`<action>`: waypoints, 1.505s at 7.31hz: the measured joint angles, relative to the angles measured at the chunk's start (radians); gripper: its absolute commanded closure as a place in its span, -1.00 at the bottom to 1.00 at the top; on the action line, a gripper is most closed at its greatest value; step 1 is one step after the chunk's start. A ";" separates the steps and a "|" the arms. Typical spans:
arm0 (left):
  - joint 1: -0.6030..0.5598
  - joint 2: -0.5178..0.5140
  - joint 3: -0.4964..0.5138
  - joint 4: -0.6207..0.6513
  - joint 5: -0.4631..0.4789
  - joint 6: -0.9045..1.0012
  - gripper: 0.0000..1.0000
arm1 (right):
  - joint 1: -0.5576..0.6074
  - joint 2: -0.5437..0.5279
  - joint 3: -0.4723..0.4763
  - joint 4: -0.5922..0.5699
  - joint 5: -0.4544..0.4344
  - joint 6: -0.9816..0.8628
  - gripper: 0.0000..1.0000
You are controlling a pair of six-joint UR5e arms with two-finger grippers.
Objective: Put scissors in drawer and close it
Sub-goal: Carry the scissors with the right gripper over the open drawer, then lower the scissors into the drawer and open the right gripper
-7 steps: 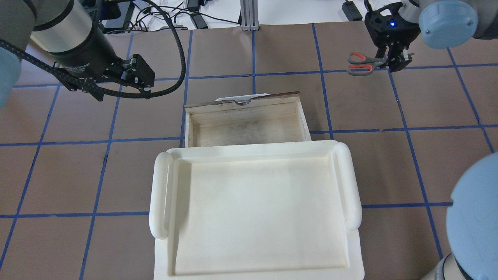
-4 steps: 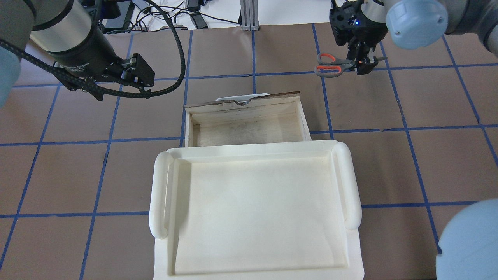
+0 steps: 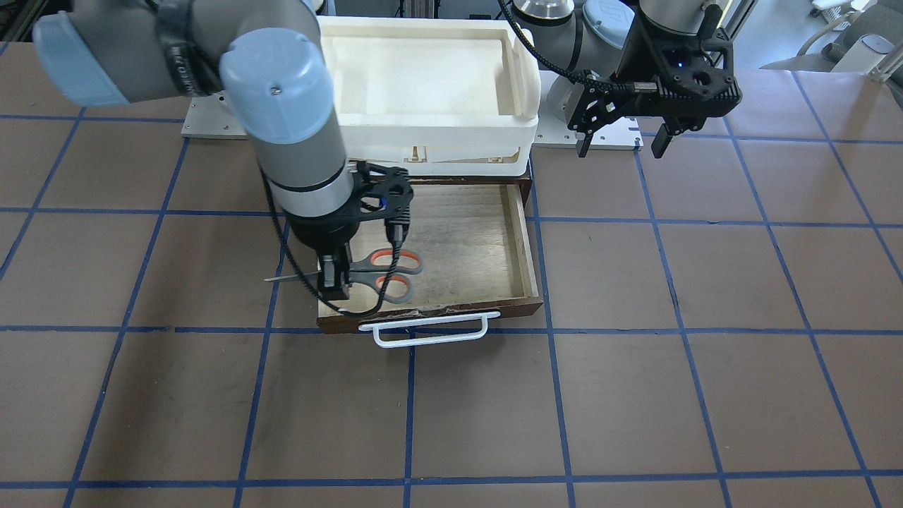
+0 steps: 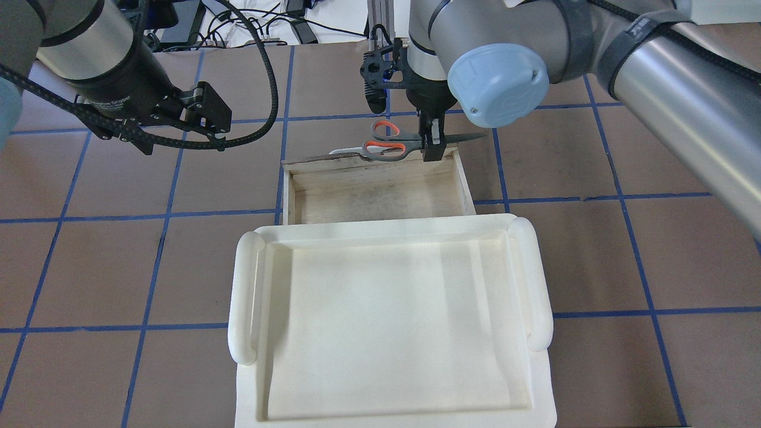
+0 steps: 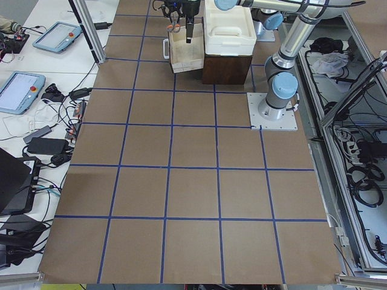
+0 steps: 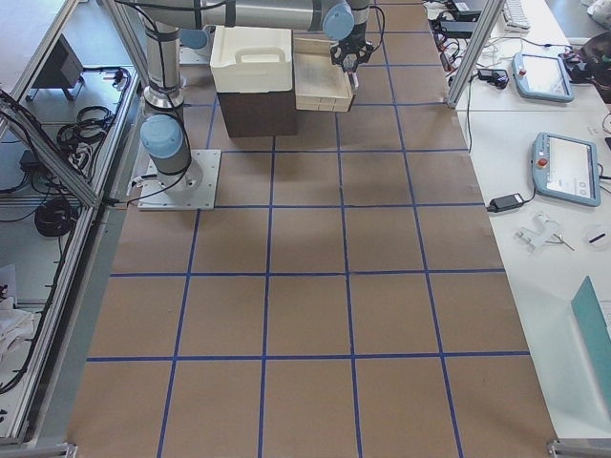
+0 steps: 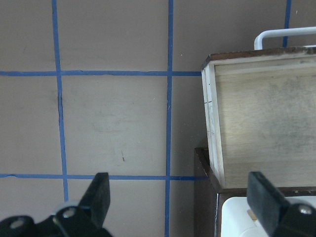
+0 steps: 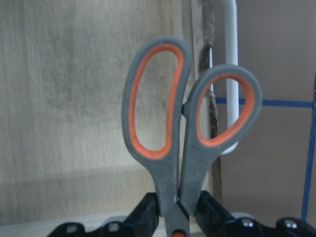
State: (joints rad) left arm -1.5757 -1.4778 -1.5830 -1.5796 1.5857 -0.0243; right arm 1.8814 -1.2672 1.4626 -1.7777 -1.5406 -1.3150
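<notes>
a white tub stands over a blue-gridded brown table.

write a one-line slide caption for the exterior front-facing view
The right hand holds the scissors over the open drawer, blades overhanging its side, while the left hand hangs open near the white tub.

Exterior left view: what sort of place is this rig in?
Most likely a robotics lab or data-collection cell. Tells: teach pendants on the side bench, a table taped in a blue grid, and an arm base mounted on a metal plate.
</notes>
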 measured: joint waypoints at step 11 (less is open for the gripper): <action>-0.005 -0.014 0.000 0.003 -0.005 0.000 -1.00 | 0.120 0.046 0.064 -0.015 0.007 0.146 -0.60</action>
State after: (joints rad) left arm -1.5811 -1.4921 -1.5831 -1.5770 1.5812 -0.0245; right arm 2.0017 -1.2215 1.5269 -1.7928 -1.5331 -1.1693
